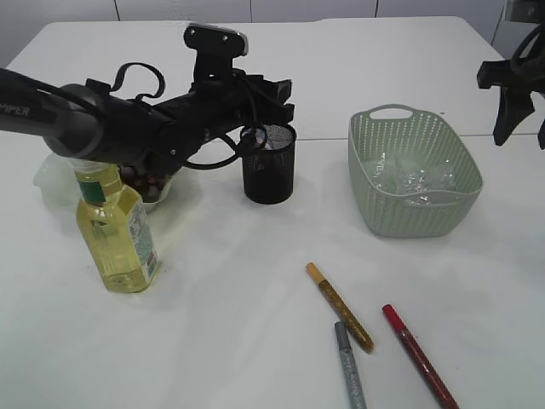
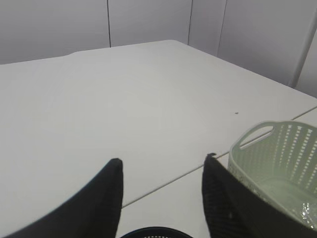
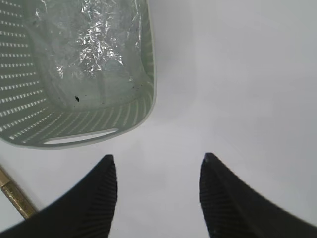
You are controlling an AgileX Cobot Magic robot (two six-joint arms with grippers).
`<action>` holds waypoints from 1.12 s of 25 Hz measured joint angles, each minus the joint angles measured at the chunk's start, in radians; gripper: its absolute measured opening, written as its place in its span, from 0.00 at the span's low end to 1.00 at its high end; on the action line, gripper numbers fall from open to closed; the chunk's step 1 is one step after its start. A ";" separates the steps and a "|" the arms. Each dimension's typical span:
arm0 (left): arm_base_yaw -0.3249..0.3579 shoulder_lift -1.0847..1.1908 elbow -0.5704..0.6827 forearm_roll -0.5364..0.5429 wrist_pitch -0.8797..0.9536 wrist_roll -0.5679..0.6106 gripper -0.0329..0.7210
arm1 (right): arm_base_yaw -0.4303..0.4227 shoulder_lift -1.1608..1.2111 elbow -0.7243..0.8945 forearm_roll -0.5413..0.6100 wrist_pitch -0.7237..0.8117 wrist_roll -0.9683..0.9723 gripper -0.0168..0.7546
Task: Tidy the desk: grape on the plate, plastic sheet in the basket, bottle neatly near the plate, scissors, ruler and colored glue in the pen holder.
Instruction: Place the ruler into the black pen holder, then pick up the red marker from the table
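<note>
- Left end effector (image 2: 161, 186) hovers over the black mesh pen holder (image 1: 268, 166), jaws parted about halfway, nothing between them in the wrist view.
- Right end effector (image 3: 158, 191) sits high, just beside the green basket (image 1: 413, 175), also about half open and empty.
- Plastic sheet (image 3: 94, 44) is in the basket, crumpled; light and floppy, no further handling needed.
- Bottle (image 1: 115, 230) stands upright at front left, touching or just in front of the plate (image 1: 51, 183). Full of yellow liquid, so heavyish and smooth; take it round the body, not the cap.
- Grapes (image 1: 145, 181) are probably on the plate, mostly hidden behind the arm.
- Three glue pens lie loose on the table (image 1: 255, 341): gold (image 1: 339, 307), grey (image 1: 349, 365), red (image 1: 417, 354). Thin, stiff and light, they can roll; pinch across mid-barrel.
- Pen holder contents are unclear; can't confirm scissors or ruler.
</note>
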 joint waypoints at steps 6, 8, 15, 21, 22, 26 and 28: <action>0.000 -0.059 0.000 0.019 0.040 0.000 0.55 | 0.000 0.000 0.000 0.000 0.001 0.000 0.54; 0.000 -0.084 0.000 0.021 0.070 0.000 0.55 | 0.000 0.000 0.000 0.000 0.001 0.000 0.54; 0.000 -0.177 -0.001 0.038 0.271 0.000 0.54 | 0.000 0.000 0.000 0.000 0.001 0.000 0.54; -0.002 -0.271 -0.001 0.038 0.559 0.000 0.53 | 0.000 0.000 0.000 0.000 0.001 -0.022 0.54; -0.005 -0.284 -0.001 0.038 0.612 0.000 0.53 | 0.000 0.000 0.000 0.000 0.001 -0.024 0.54; -0.035 -0.350 -0.001 0.038 0.777 0.000 0.53 | 0.000 0.000 0.000 0.000 0.001 -0.040 0.54; -0.055 -0.387 -0.001 0.027 0.849 0.000 0.52 | 0.000 0.000 0.000 0.000 0.001 -0.046 0.54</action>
